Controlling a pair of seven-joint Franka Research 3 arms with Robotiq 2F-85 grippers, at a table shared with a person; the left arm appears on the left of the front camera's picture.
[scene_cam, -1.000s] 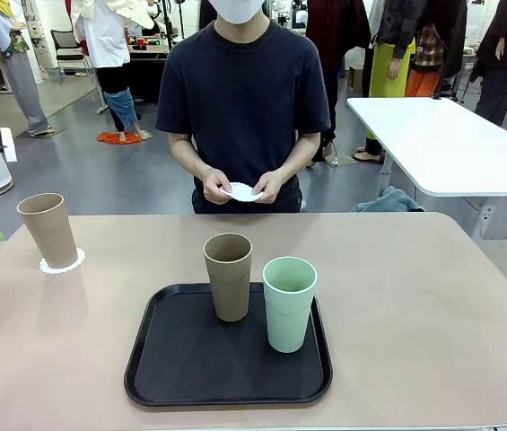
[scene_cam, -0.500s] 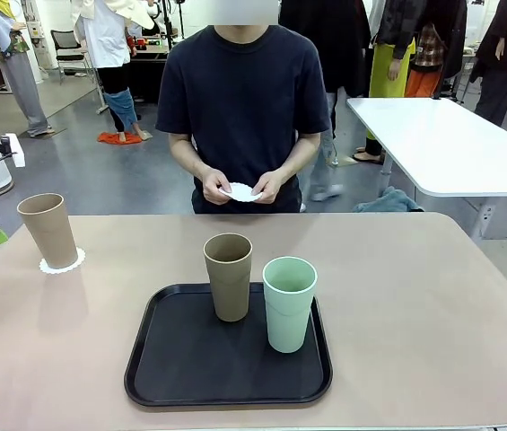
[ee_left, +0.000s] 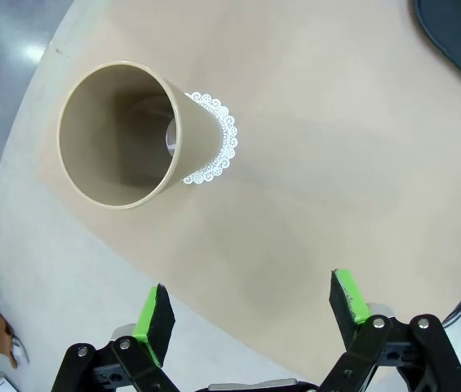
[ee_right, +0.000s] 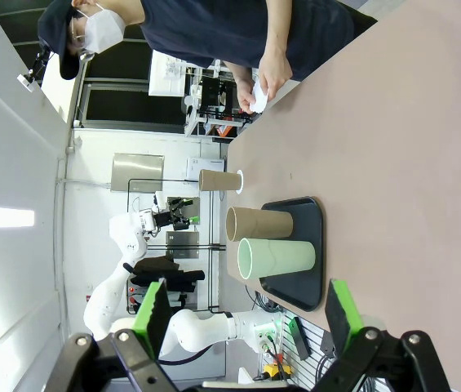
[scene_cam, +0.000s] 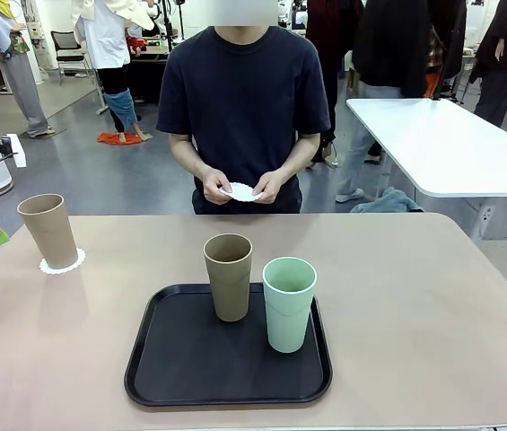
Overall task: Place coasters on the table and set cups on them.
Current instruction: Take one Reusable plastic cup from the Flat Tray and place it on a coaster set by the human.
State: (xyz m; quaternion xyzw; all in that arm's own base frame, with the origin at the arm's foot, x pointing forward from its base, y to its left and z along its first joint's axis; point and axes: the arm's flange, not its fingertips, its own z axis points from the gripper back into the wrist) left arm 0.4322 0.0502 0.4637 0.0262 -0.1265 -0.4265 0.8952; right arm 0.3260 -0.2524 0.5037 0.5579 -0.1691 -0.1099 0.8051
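Tan and upright, one cup [scene_cam: 48, 231] stands at the far left of the table [scene_cam: 432, 296]. Its long axis is vertical, its open mouth points up, and its narrower base sits on a white scalloped coaster [scene_cam: 62, 264] that lies flat on the tabletop. In the left wrist view the camera looks down into that mouth, and the coaster's lace edge peeks out along one side of the base.

The left gripper [ee_left: 250, 306] hangs above bare tabletop near this cup, with its green-padded fingers spread wide and nothing between them.

Near the middle of the table lies a black tray [scene_cam: 190, 377]. A second tan cup [scene_cam: 228, 277] stands on its far part, and the mint cup [scene_cam: 289, 303] is just to its right and a little nearer. Both are upright with mouths up, and there are no coasters under them.

At the far side a person holds another coaster [scene_cam: 241, 191] roughly level by its edges between one hand [scene_cam: 216, 187] and the other hand [scene_cam: 268, 187].

The right gripper [ee_right: 245, 309] is spread apart and empty, well away from the cups.
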